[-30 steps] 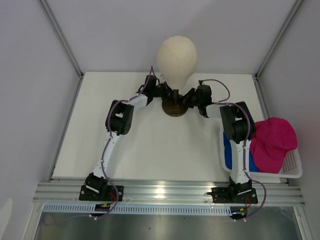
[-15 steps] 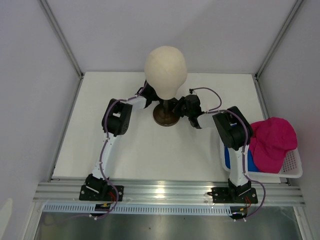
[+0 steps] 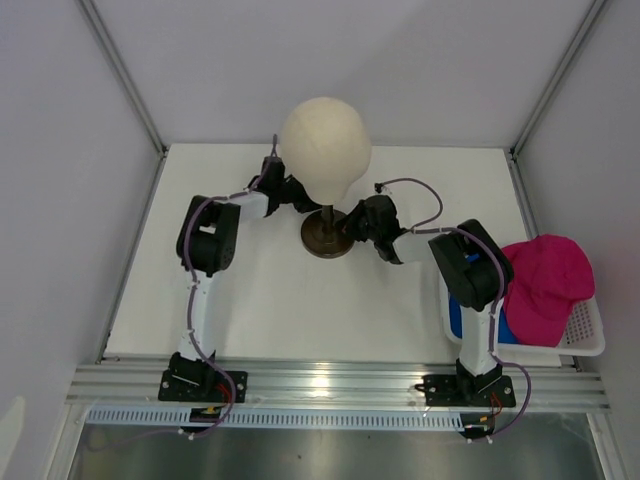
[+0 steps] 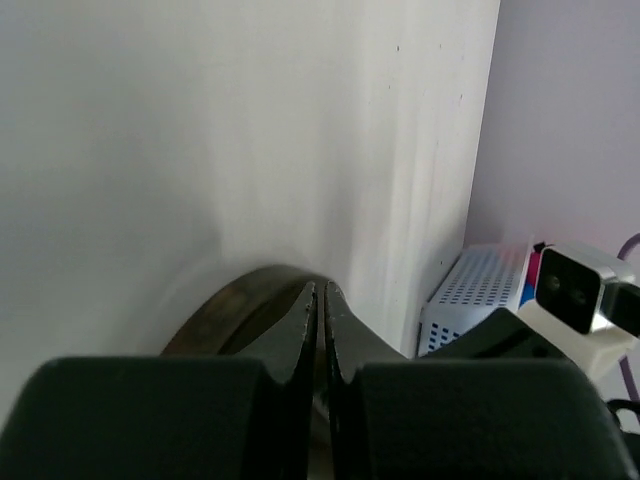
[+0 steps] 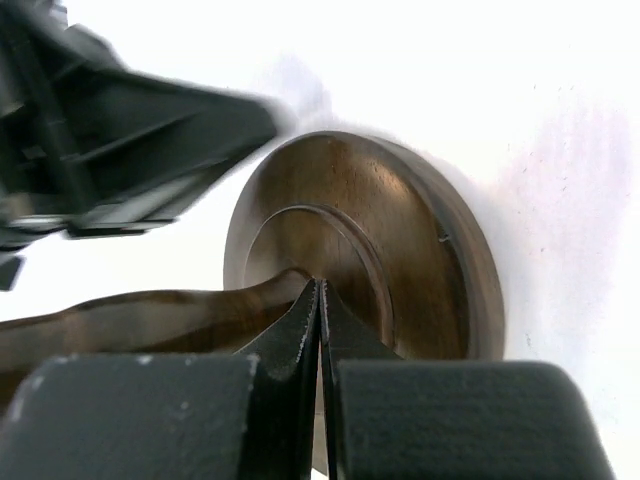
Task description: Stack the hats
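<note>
**Top view.** The head (image 3: pixel 325 150) on its stand (image 3: pixel 322 243) has been shifted left and toward the near edge of the table (image 3: pixel 300 310) over the last second. Both arms have travelled with it. The left gripper (image 3: pixel 298 197) is set against the stand's left side and the right gripper (image 3: pixel 347 222) against its right side. The pink cap (image 3: pixel 548 280) lies on top in the basket (image 3: pixel 585 340) at the right edge, with a blue cap (image 3: pixel 457 312) partly covered beneath it. Neither cap has been disturbed.

**Left wrist view.** The left gripper (image 4: pixel 320 298) is closed to a hairline slit. Nothing is seen between the jaws. The tips are placed just over the rim of the stand (image 4: pixel 230 310). The basket (image 4: pixel 470 295) is seen well beyond.

**Right wrist view.** The right gripper (image 5: pixel 320 290) is fully closed and empty. Its tips are pressed to the foot of the pole (image 5: pixel 150 320), where it meets the base (image 5: pixel 430 250). The left gripper (image 5: pixel 130 130) is seen blurred on the far side.

**Assessment.** The stand is judged to be nudged by closed fingers, not carried. The work so far is preparatory: the head is being repositioned nearer the table centre. No cap has yet been lifted, so stacking has not begun.
</note>
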Robot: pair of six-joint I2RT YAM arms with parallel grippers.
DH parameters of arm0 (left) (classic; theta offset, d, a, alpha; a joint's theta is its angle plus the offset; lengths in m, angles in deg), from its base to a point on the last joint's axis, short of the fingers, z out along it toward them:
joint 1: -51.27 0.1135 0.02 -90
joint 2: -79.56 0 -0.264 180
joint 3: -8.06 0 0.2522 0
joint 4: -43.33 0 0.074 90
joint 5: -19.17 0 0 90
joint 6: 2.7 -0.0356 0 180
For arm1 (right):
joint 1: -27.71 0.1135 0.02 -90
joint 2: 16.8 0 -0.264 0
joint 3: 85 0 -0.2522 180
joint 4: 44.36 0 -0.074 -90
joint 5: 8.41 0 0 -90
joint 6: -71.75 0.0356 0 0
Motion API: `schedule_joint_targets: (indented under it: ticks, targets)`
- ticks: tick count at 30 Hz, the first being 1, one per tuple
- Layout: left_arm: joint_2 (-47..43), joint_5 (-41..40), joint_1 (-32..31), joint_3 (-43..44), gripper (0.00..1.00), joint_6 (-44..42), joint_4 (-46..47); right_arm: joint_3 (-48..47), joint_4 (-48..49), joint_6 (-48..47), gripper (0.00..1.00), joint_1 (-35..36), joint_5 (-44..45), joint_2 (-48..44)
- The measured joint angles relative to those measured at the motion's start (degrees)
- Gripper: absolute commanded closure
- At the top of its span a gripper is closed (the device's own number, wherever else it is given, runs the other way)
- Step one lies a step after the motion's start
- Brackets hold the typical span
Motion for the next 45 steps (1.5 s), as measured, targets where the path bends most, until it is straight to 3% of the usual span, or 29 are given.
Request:
schedule_joint_targets:
  ticks: [10, 16, 21, 22, 24, 25, 28, 31, 36, 45]
  targets:
    - [-20.24, -3.69, 7.80, -24.48, 0.91, -1.40, 8.46, -0.83, -2.56, -8.79, 1.00, -3.82, -5.46, -1.99]
    - [-31.80, -8.92, 5.07, -40.48, 0.84, -1.73, 11.08, -4.70, -3.98, -13.44, 1.00, -7.93, -7.78, -1.95]
    - [-37.90, -17.75, 0.00, -48.85, 0.75, 0.00, 11.61, -8.74, -6.47, -17.88, 1.00, -8.00, -8.39, -1.05]
    - [-38.66, -19.76, -1.11, -50.03, 0.74, 0.94, 11.65, -9.68, -6.95, -18.67, 0.96, -8.00, -8.79, -0.46]
    - [-39.12, -22.97, -3.45, -51.15, 0.66, 2.58, 11.54, -11.82, -8.02, -19.80, 0.89, -8.07, -9.97, 1.36]
    - [-39.12, -24.96, -4.74, -51.28, 0.61, 3.65, 11.39, -12.74, -8.31, -20.11, 0.77, -8.11, -10.78, 2.36]
    - [-39.12, -28.68, -7.23, -51.19, 0.56, 5.31, 10.91, -13.33, -9.44, -20.41, 0.57, -8.66, -13.31, 4.42]
    - [-39.12, -31.76, -8.61, -50.95, 0.55, 6.69, 9.99, -13.22, -10.75, -20.98, 0.48, -9.35, -14.91, 5.25]
    - [-39.12, -36.96, -9.20, -50.93, 0.56, 8.63, 8.94, -13.22, -11.23, -21.57, 0.47, -9.92, -16.94, 5.27]
    - [-36.24, -40.70, -9.18, -48.33, 0.56, 10.69, 8.13, -12.70, -11.26, -21.62, 0.55, -8.92, -18.67, 6.40]
